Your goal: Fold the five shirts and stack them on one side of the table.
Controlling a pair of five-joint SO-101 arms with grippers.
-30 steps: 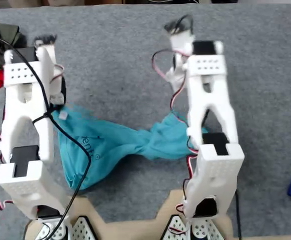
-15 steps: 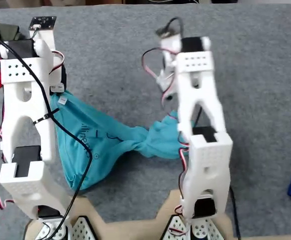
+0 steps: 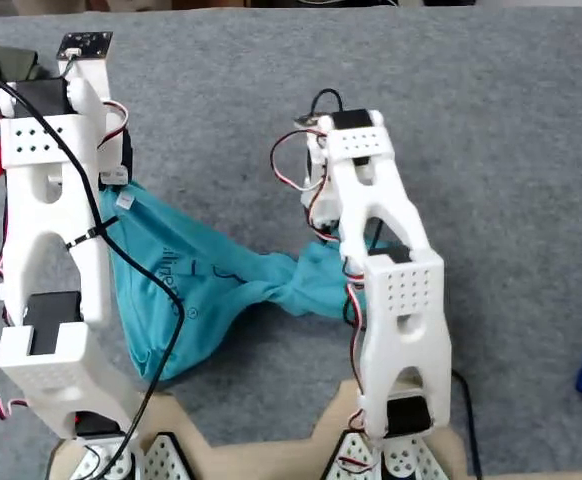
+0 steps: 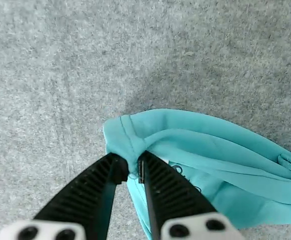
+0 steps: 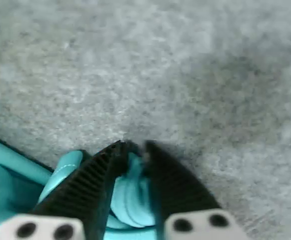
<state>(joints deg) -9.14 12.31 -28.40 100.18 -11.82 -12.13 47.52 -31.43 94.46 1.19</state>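
1 grey table (image 3: 531, 150) carries 1 teal shirt (image 3: 211, 285), strung low across it with its long axis running left to right. The left gripper (image 4: 130, 167) is clamped on a hemmed edge at the far-left end; the right gripper (image 5: 133, 150) pinches a fold at the right end. Between them the cloth bunches into 1 twist (image 3: 289, 290), nearer the right gripper. To an onlooker, any flattening pull must run outward along that axis.
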